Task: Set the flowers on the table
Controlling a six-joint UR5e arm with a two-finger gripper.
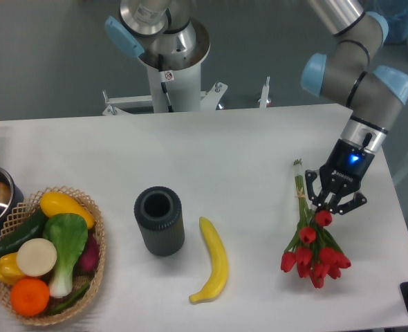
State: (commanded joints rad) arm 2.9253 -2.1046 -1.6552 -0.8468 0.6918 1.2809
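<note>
On white table (259, 138), flowers (311, 242) — grey floor behind

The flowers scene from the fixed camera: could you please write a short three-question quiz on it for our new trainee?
1. True or false: the tool is positioned at the flowers, over the table.
2. Which object lies between the dark cylindrical cup and the flowers?
A. the orange
B. the banana
C. the pot
3. Fill in: the wicker basket of produce sits at the ______ side of the picture.

Key
1. True
2. B
3. Left
</note>
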